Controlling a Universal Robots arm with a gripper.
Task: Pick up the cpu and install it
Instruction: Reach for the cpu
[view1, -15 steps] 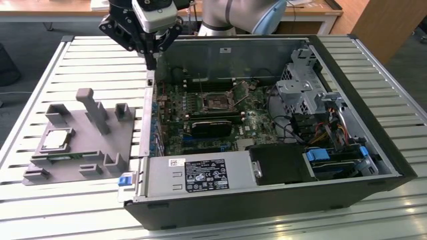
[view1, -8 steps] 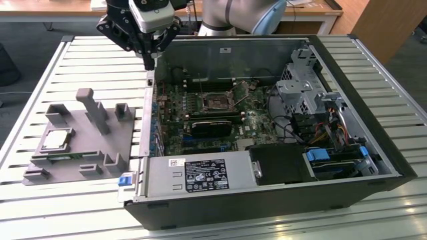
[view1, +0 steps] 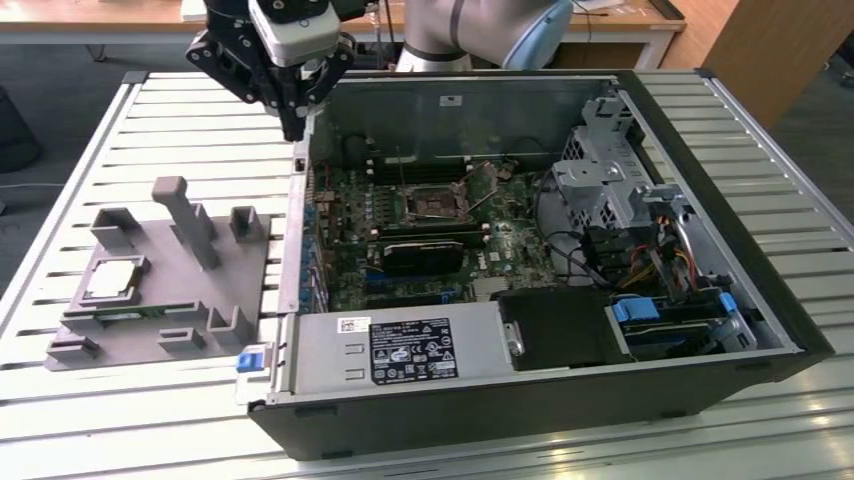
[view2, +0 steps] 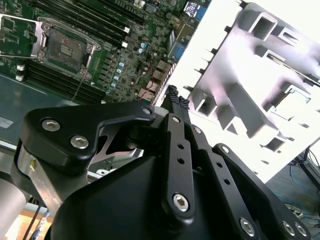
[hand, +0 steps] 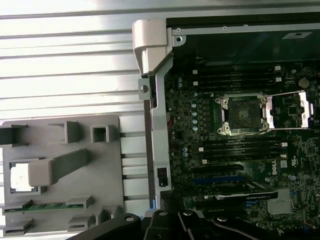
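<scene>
The gripper (view1: 294, 128), closed to a point and empty, hangs above the computer case (view1: 304, 230) rim. In the exterior view, the cpu (view1: 111, 280) lies flat in the grey holder (view1: 200, 300), about seven o'clock from it, well apart.

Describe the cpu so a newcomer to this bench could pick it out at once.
Beside the open computer case, on the exterior view's left, lies a grey moulded holder. The cpu sits in its recess on the side away from the case. It is the flat square chip with a silvery top, unlike the long green memory stick next to it.
</scene>
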